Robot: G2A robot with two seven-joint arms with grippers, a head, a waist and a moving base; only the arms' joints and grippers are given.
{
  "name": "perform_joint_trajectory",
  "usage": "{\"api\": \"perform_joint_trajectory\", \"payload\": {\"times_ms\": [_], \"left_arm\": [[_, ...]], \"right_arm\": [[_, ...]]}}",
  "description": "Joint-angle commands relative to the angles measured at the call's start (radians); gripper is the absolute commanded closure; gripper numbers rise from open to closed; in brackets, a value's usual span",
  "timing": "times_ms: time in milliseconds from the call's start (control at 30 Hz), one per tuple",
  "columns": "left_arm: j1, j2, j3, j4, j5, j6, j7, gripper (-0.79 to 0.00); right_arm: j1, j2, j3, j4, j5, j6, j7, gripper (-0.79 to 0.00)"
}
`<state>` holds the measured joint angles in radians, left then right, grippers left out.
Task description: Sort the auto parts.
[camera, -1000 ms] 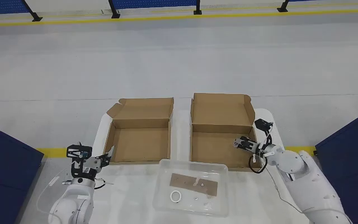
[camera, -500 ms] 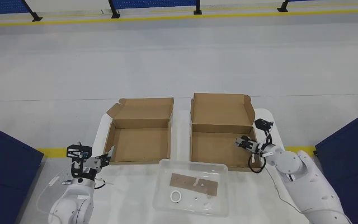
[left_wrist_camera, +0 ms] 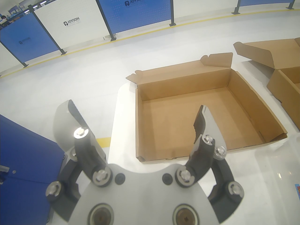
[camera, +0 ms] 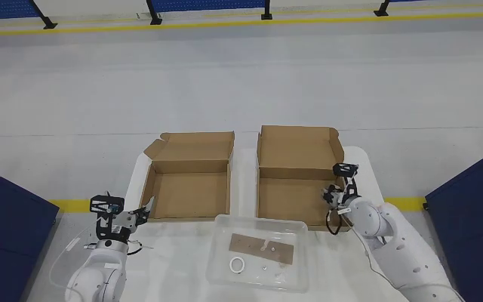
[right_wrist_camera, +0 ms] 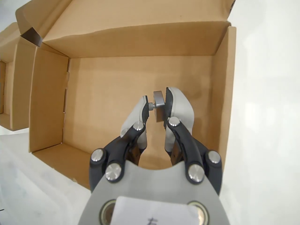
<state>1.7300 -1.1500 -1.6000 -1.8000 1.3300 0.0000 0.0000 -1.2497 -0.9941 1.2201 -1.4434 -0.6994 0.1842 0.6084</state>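
Shifting over the past second, the right arm has drawn its wrist leftward in the top view and turned the right gripper [right_wrist_camera: 155, 103] from lying sideways to pointing down into the right cardboard box [camera: 290, 198], at the centre right of the frame; the left arm has not moved. The right gripper's fingers are closed onto a small metal part [right_wrist_camera: 159, 99], a square grey head on a short stud, pinched between the two pads and held over the box floor, near the box's right-hand wall. The left gripper [left_wrist_camera: 136, 111] hangs at the lower left of the top view, just off the near-left corner of the left cardboard box [camera: 189, 195], its fingers spread wide apart. Both boxes sit side by side on the white table [camera: 181, 245], a narrow gap between them, their lids folded back toward the top of the frame. Below them, at the lower centre of the top view, stands a clear plastic tray [camera: 298, 279] holding a brown cardboard strip [camera: 245, 245], a white ring [camera: 237, 264] and a few smaller pieces too small to tell apart.
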Motion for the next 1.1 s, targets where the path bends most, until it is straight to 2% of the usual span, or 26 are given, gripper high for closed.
{"api": "perform_joint_trajectory", "payload": {"times_ms": [0,467,900,933,1000,1033,1067], "left_arm": [[0.0,0.0,0.0,0.0,0.0,0.0,0.0,-0.785],[0.0,0.0,0.0,0.0,0.0,0.0,0.0,-0.785],[0.0,0.0,0.0,0.0,0.0,0.0,0.0,-0.785],[0.0,0.0,0.0,0.0,0.0,0.0,0.0,-0.785],[0.0,0.0,0.0,0.0,0.0,0.0,0.0,-0.785],[0.0,0.0,0.0,0.0,0.0,0.0,0.0,-0.785],[0.0,0.0,0.0,0.0,0.0,0.0,0.0,-0.785]], "right_arm": [[0.007,-0.004,-0.013,0.004,-0.018,0.013,0.003,0.0],[0.046,-0.025,-0.061,0.054,-0.089,0.044,0.012,0.0],[0.026,-0.031,-0.035,0.023,-0.098,0.035,0.006,0.0],[0.024,-0.031,-0.033,0.02,-0.099,0.035,0.006,-0.034],[0.02,-0.032,-0.027,0.013,-0.1,0.034,0.007,-0.194],[0.017,-0.032,-0.025,0.008,-0.1,0.031,0.007,-0.299],[0.015,-0.032,-0.021,0.003,-0.099,0.029,0.006,-0.526]]}}
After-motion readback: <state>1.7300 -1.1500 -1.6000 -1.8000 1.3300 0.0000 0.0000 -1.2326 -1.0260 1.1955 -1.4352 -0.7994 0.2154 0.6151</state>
